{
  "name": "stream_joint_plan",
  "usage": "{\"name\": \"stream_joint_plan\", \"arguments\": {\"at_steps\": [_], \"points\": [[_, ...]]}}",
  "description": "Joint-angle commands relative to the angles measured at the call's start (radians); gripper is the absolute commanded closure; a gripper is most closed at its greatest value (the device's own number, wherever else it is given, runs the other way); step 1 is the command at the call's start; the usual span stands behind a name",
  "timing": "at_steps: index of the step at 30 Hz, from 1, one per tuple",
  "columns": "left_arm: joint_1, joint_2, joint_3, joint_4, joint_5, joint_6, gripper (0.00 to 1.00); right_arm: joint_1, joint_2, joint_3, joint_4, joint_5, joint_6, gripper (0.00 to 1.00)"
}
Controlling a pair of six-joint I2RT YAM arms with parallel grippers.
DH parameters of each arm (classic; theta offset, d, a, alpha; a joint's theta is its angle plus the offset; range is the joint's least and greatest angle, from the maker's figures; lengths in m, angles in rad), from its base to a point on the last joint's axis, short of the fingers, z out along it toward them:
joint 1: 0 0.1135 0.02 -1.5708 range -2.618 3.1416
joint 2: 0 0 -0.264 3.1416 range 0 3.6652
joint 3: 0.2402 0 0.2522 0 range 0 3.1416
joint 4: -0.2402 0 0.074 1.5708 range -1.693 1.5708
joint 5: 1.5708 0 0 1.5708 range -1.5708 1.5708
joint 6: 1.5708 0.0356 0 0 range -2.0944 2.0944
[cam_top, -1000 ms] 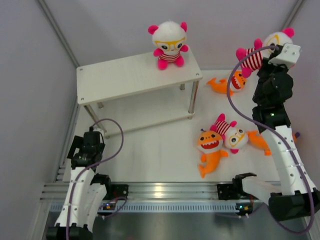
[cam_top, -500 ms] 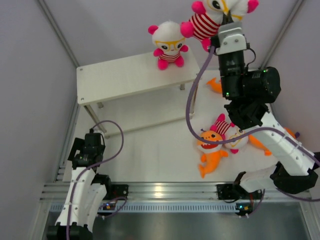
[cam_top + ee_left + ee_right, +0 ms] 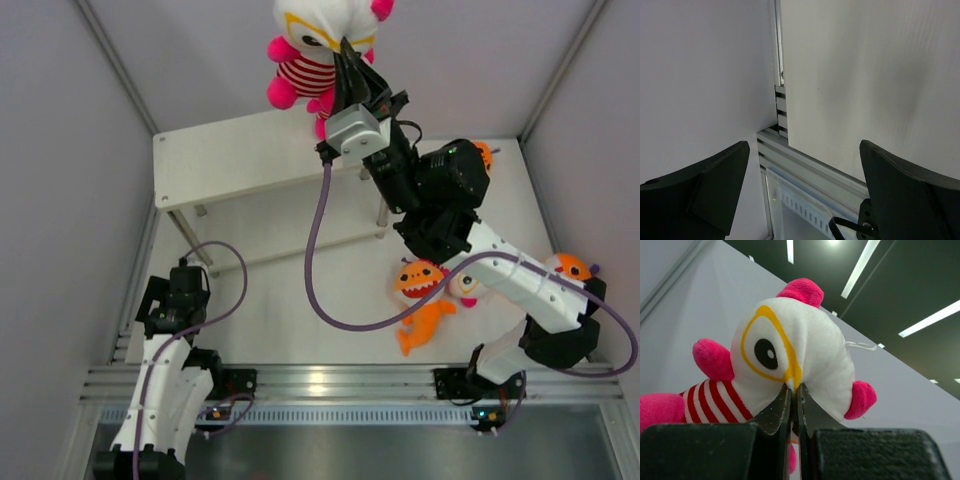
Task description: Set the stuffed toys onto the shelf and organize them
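My right gripper (image 3: 345,55) is shut on the face of a white-headed bear (image 3: 305,45) with pink ears, yellow glasses and a striped shirt. It holds the bear high over the back right of the white shelf (image 3: 240,160). In the right wrist view the fingertips (image 3: 796,390) pinch the bear's head (image 3: 805,355). A second bear on the shelf top is almost hidden behind the gripper. An orange shark (image 3: 420,290) lies on the table, another (image 3: 572,268) by the right arm, and a third (image 3: 483,152) peeks out behind it. My left gripper (image 3: 802,192) is open and empty.
A third bear (image 3: 465,285) lies next to the near shark, mostly hidden under the right arm. The left arm (image 3: 175,305) rests at the near left corner by the side wall (image 3: 700,75) and the aluminium rail (image 3: 320,380).
My right arm has swung left from the back right of the table, carrying the bear up and over the shelf. The left arm has not moved.
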Motion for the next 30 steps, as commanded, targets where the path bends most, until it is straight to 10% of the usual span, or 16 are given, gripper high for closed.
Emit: {"name": "stream_joint_plan", "arguments": {"at_steps": [1, 30], "points": [[0.005, -0.011, -0.009, 0.006, -0.028, -0.019, 0.02, 0.022, 0.015, -0.013, 0.114, -0.095, 0.013, 1.00], [0.005, -0.015, -0.015, 0.006, -0.026, -0.019, 0.02, -0.050, 0.325, -0.085, 0.376, -0.169, -0.029, 1.00]]}}
